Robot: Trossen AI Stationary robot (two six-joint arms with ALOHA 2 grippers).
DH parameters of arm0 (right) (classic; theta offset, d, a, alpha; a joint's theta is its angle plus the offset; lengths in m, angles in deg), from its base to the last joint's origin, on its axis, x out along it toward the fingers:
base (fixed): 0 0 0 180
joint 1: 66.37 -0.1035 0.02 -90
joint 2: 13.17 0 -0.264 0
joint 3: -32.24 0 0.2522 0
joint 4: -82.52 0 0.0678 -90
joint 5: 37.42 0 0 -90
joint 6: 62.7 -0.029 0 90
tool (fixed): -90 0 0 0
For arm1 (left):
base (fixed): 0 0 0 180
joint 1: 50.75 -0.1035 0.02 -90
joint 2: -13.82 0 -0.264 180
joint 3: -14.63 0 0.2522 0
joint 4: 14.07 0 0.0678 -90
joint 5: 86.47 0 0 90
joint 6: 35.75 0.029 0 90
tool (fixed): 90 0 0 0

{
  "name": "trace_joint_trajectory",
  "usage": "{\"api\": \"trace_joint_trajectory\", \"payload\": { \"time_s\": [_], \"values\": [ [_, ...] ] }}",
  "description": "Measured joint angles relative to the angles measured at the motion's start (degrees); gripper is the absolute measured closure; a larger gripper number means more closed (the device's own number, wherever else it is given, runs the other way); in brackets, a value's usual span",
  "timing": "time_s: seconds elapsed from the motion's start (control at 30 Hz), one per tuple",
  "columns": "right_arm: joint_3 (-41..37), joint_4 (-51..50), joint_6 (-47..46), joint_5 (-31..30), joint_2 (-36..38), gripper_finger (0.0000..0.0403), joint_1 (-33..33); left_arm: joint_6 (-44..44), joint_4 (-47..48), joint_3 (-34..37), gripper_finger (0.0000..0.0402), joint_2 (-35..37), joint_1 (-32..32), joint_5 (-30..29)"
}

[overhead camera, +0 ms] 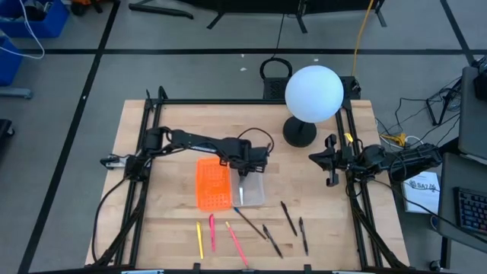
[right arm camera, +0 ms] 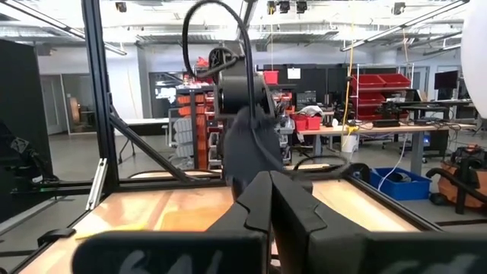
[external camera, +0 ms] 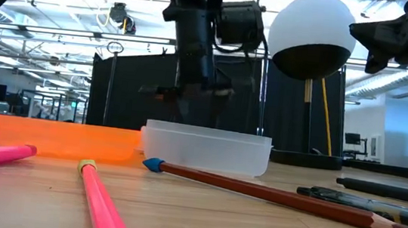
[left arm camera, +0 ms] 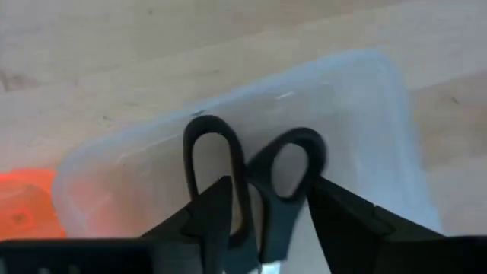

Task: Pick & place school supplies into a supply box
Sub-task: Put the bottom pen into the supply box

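The clear supply box [overhead camera: 255, 190] lies on the table beside the orange perforated panel [overhead camera: 213, 183]. My left gripper [overhead camera: 245, 171] points down over the box, partly open around the black-handled scissors [left arm camera: 251, 164]; their silver blade [overhead camera: 242, 195] points toward the near edge. Loose on the table near the near edge lie a yellow pen [overhead camera: 199, 238], pink pens [overhead camera: 212, 232], a brown pencil [overhead camera: 249, 223] and black pens [overhead camera: 289, 218]. My right gripper [overhead camera: 329, 160] waits shut, raised at the table's right side. My left gripper comes from above, pointing down, and has the scissors loose between its two fingers [left arm camera: 209, 217] across the black handles, just below the two loops [left arm camera: 266, 202]. The loops stick out past the fingers over the box's inside. Whether the scissors rest on the box floor, I cannot tell.
A lamp with a white globe [overhead camera: 313, 93] and black base [overhead camera: 299, 133] stands at the far side, between the arms. A black frame [overhead camera: 144, 152] borders the table. In the low view a pencil [external camera: 271, 193] and pink pens [external camera: 103, 206] lie before the box [external camera: 208, 148].
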Motion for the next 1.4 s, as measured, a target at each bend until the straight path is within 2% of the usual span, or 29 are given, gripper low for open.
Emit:
{"api": "trace_joint_trajectory", "payload": {
  "time_s": [0.13,0.2,0.23,0.3,0.37,0.5,0.6,0.67,0.77,0.87,0.97,1.07,1.23,1.4],
  "values": [
    [0.0,-1.0,0.0,0.0,0.0,0.0403,0.0,3.9,0.1,-0.1,0.0198,3.2,0.0,0.0],
    [0.0,-1.5,0.0,0.0,0.0,0.0403,0.0,8.5,1.5,-0.1,0.0193,6.4,0.0,-0.4],
    [0.0,-1.5,0.0,0.0,0.0,0.0403,0.0,10.8,3.1,-0.2,0.0192,8.1,0.4,-1.9],
    [0.0,-1.4,0.0,0.0,0.0,0.0403,0.0,14.1,7.4,0.0,0.0194,12.9,1.8,-8.9],
    [0.0,-1.6,0.0,0.0,0.0,0.0403,0.0,17.4,9.1,1.5,0.0206,18.4,4.4,-15.7],
    [0.0,-3.7,0.4,2.0,0.0,0.0403,0.0,22.9,8.3,8.5,0.0255,31.0,9.3,-22.0],
    [0.0,-4.8,2.2,5.6,0.0,0.0403,0.0,26.0,5.6,16.9,0.0306,41.5,12.0,-24.8],
    [0.0,-4.8,2.2,8.2,0.0,0.0403,0.0,34.0,-0.7,23.8,0.0346,48.5,13.9,-23.3],
    [0.0,-4.5,2.3,12.9,0.0,0.0403,0.0,50.6,-12.1,34.6,0.0392,57.4,15.7,-15.2],
    [0.0,-3.3,4.0,13.6,0.0,0.0403,0.0,63.6,-23.1,43.8,0.0389,64.5,15.7,-11.3],
    [0.0,-2.1,4.9,13.4,0.0,0.0403,0.0,71.1,-31.3,51.9,0.0392,70.3,15.1,-6.7],
    [0.0,-0.9,4.9,13.4,0.0,0.0403,0.0,75.0,-38.0,59.0,0.0397,76.5,13.0,-2.5],
    [0.0,-0.9,4.7,13.0,-0.4,0.0403,0.0,75.2,-46.4,70.8,0.0396,88.6,8.0,1.2],
    [0.0,-1.7,3.7,8.5,-0.9,0.0403,0.1,73.8,-52.1,78.6,0.0395,96.6,3.6,7.1]
  ]
}}
